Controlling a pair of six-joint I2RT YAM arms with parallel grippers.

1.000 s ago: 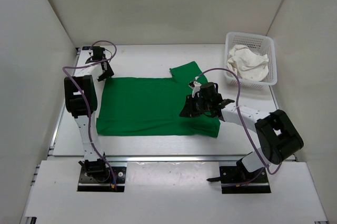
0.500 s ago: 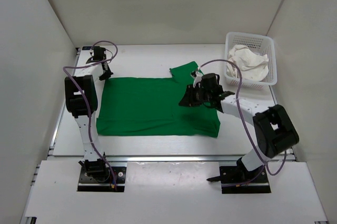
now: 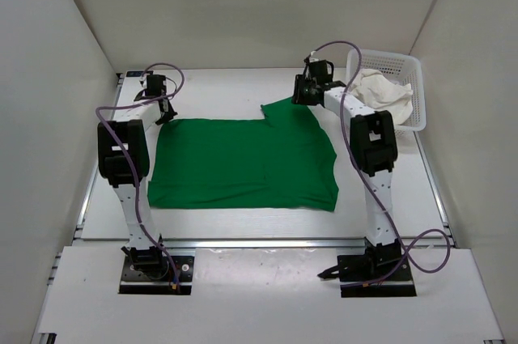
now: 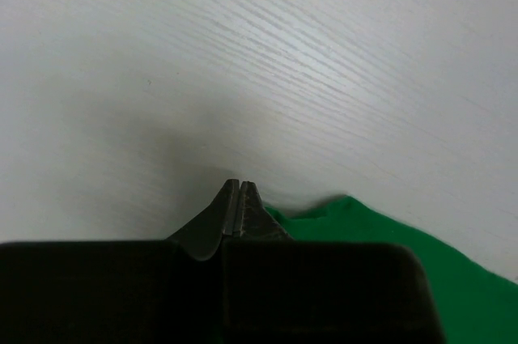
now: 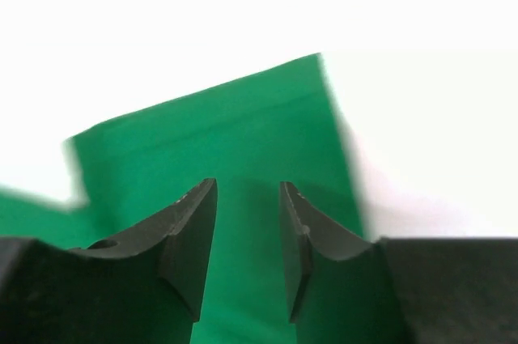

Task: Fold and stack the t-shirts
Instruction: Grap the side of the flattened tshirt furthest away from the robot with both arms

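1. Two claws hang low over a white surface (image 3: 218,89) with a faint wood grain, closed in by plain white walls (image 3: 243,4) on three sides.
2. Left claw (image 4: 240,192): its fingers are pressed together with no cloth visible between them, and the tips point at bare surface.
3. The green t-shirt (image 3: 243,162) lies spread flat, its far left corner just to the right of the left claw's tips.
4. Right claw (image 5: 248,198): its fingers stand apart with nothing held, and the shirt's far right sleeve lies directly beneath and beyond them.
5. To the right of that claw stands a white mesh basket (image 3: 387,56) with an off-white t-shirt (image 3: 379,95) bunched inside.
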